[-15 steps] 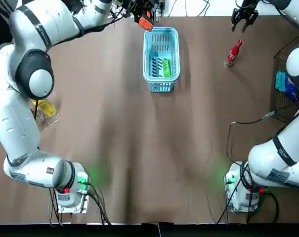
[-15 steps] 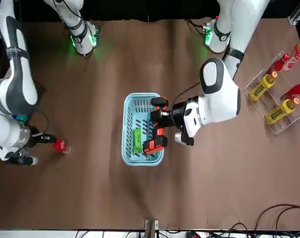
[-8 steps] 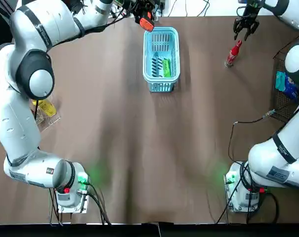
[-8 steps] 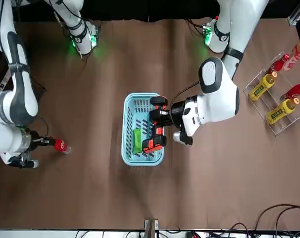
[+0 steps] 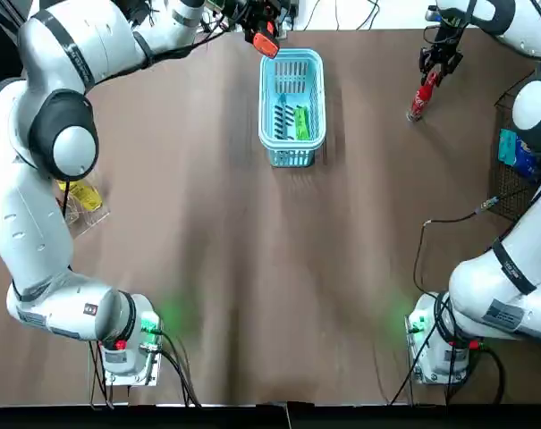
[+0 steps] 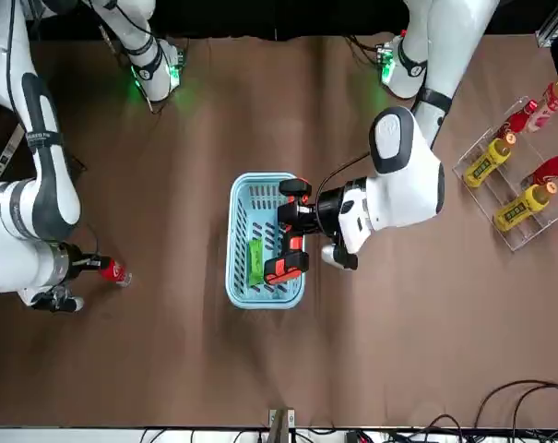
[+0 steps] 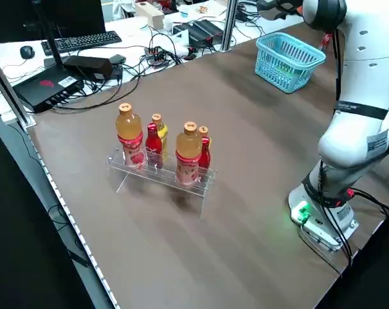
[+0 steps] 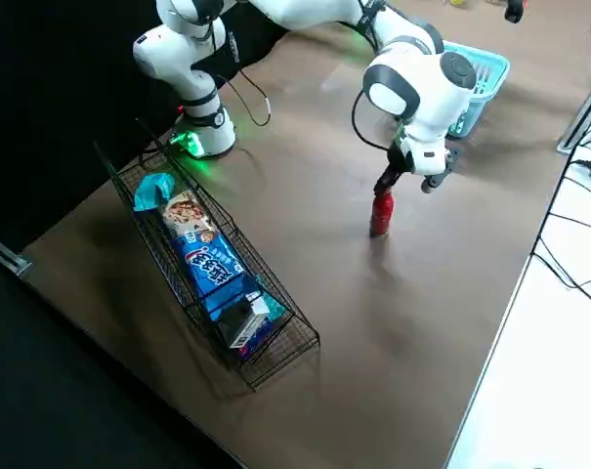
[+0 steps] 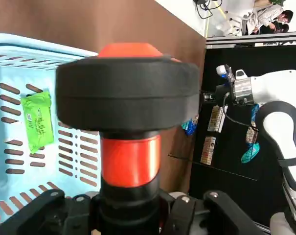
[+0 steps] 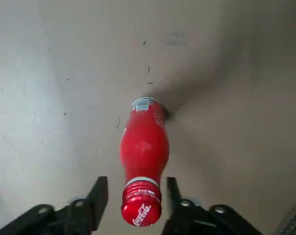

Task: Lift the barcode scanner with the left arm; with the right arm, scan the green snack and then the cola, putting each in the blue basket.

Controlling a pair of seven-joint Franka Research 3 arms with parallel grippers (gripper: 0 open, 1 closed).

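One blue basket (image 5: 291, 157) sits above the middle of the top view with one green snack (image 5: 302, 122) inside it, while one cola (image 5: 421, 95) stands at the upper right and one barcode scanner (image 5: 264, 40) shows at the top edge. There are two grippers, the left gripper (image 6: 295, 231) and the right gripper (image 5: 434, 64). Left of the middle of the left side view, one clear rack (image 7: 157, 175) carries six bottles (image 7: 189, 151). One wire rack (image 8: 285, 357) in the right side view holds several snack packs (image 8: 209, 262), too crowded to count.

2 glossy white arms (image 5: 24, 223) with black joint bands (image 7: 360, 109), black right gripper (image 10: 135, 182), green-lit bases (image 5: 131, 353).
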